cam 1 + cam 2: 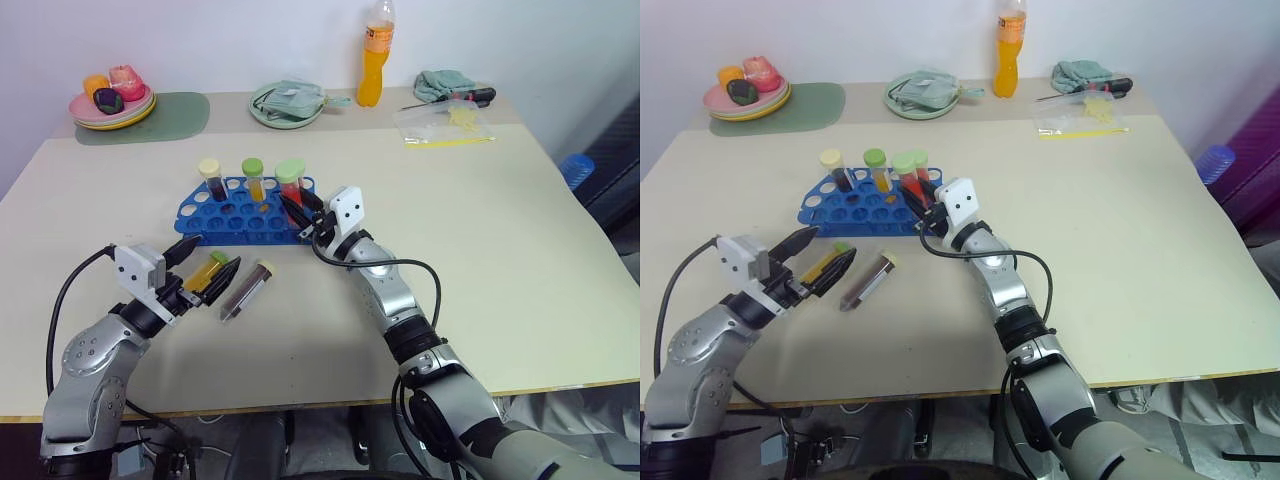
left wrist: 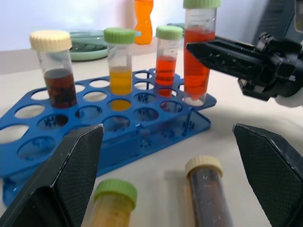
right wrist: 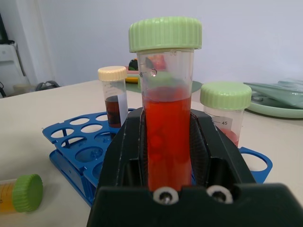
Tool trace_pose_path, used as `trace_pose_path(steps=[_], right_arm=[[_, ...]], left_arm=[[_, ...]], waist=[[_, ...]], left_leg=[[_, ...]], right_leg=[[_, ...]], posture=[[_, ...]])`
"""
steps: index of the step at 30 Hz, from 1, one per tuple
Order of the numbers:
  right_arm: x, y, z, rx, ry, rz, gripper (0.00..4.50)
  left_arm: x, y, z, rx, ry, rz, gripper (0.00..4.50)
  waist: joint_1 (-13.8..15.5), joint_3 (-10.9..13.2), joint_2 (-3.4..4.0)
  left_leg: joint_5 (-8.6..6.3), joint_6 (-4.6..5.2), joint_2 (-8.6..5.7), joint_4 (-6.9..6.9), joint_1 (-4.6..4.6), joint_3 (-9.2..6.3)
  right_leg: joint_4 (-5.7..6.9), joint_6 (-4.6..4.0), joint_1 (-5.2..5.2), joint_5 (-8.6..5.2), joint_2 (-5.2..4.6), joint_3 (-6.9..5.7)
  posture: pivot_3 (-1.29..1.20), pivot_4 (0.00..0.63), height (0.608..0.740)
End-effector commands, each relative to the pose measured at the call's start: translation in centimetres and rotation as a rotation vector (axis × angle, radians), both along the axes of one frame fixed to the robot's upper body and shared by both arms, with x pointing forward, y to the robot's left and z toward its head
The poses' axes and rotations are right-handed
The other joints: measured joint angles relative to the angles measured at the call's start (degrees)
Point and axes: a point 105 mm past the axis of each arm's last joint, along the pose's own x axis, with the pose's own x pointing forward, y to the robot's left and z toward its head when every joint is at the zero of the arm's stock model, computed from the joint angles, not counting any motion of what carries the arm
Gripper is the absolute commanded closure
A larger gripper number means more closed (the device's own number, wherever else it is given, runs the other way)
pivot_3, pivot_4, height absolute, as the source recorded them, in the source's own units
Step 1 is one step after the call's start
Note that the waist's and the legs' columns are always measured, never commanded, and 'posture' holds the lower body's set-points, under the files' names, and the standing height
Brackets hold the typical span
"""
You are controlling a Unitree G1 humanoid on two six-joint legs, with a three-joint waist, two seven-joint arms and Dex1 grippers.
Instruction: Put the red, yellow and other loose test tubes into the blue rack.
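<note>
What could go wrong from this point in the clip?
1. The right gripper is shut on a red tube held up over a corner hole of the blue rack; letting go before it is seated may tip it against the rack or the three tubes standing beside it.
2. The open left gripper straddles both a yellow tube and a dark tube lying close together; closing may knock one away.

The yellow tube (image 2: 111, 208) and brown tube (image 2: 208, 196) are cut off by the left wrist view's edge.

The beige table (image 1: 520, 290) carries the blue rack (image 1: 240, 215), two loose tubes (image 1: 245, 290), plates and a bottle (image 1: 375, 55).
</note>
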Motion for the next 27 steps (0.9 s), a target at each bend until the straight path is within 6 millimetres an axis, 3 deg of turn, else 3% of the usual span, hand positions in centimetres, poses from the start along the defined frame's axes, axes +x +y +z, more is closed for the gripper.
trace_pose_path(steps=[1, 14, 18, 22, 27], right_arm=[[-0.1, 0.6, -0.2, -0.004, 0.007, 0.0, 3.77], [0.9, 0.2, -0.4, 0.012, 0.02, -0.049, 3.77], [-0.1, 0.0, 0.8, 0.037, -0.044, -0.006, 1.79], [-1.0, -1.4, 3.0, 0.062, -0.131, -0.018, 0.01], [-3.2, -6.2, 5.8, 0.021, -0.187, 0.008, 0.01]], left_arm=[[-0.3, 0.4, 1.0, 0.017, -0.052, 0.01, 0.0], [-0.2, -0.6, 1.7, 0.015, -0.059, 0.01, 0.0], [-0.1, 0.0, 1.7, 0.012, -0.051, 0.031, 0.0], [-0.1, -0.2, 2.0, 0.059, -0.044, 0.035, 0.0], [-0.2, -1.3, 3.6, 0.107, -0.01, 0.01, 0.0]], waist=[[0.0, 0.0, 0.0], [0.01, 0.0, 0.01], [0.06, 0.0, 0.02], [0.14, 0.01, 0.02], [0.56, 0.01, 0.02]], left_leg=[[0.0, 0.0, 0.0, 0.0, 0.0, 0.0], [0.01, -0.02, 0.01, 0.0, 0.02, -0.01], [0.01, -0.02, 0.01, 0.0, 0.02, -0.01], [0.01, -0.02, 0.01, -0.01, 0.0, -0.01], [0.01, -0.02, -0.03, 0.0, -0.02, -0.06]], right_leg=[[0.0, 0.0, 0.0, 0.0, 0.0, 0.0], [0.0, -0.03, 0.01, 0.02, 0.0, 0.0], [0.0, -0.03, 0.01, 0.02, 0.0, 0.0], [0.0, -0.03, 0.0, 0.02, 0.0, 0.0], [-0.02, -0.03, 0.04, 0.02, -0.04, 0.0]], posture=[[0.0, 0.15, 0.74], [0.0, 0.15, 0.74], [0.0, 0.15, 0.74], [0.0, 0.15, 0.74], [0.0, 0.15, 0.74]])
